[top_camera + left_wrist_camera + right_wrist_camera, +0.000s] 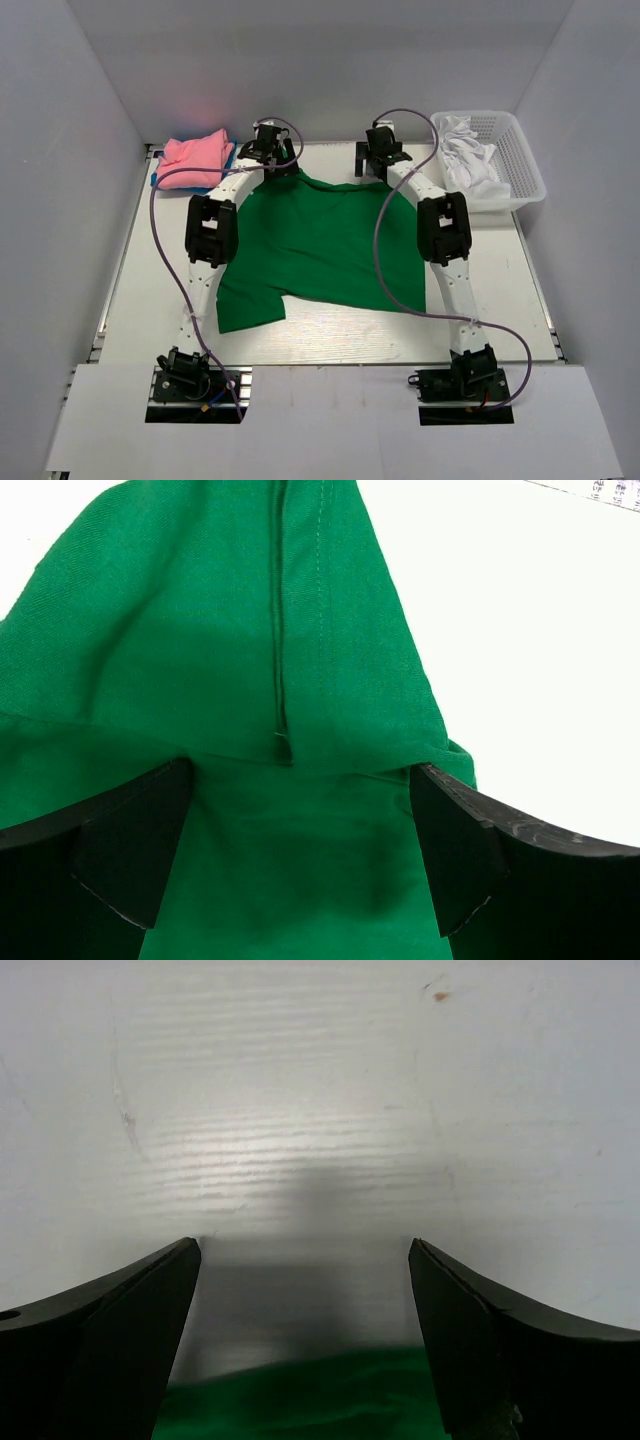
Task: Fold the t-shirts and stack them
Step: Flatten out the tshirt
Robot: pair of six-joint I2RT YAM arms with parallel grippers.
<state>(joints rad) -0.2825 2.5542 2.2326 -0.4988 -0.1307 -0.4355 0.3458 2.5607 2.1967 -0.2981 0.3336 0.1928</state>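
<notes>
A bright green t-shirt [320, 245] lies spread across the middle of the table, one sleeve sticking out at the near left. My left gripper [268, 150] is at its far left corner. In the left wrist view it [300, 850] is open, with green cloth [250, 630] and a seam lying between the wide-apart fingers [455, 845]. My right gripper [381, 150] is at the shirt's far right edge. In the right wrist view it [305, 1330] is open over bare table, and only the green hem [300, 1405] shows low between the fingers. A folded pink shirt [195, 155] lies on a blue one [160, 181] at the far left.
A white mesh basket [520, 160] at the far right holds crumpled white shirts [465, 155]. Grey walls close in the left, right and back. The arm bases are bolted at the near edge of the table [330, 335].
</notes>
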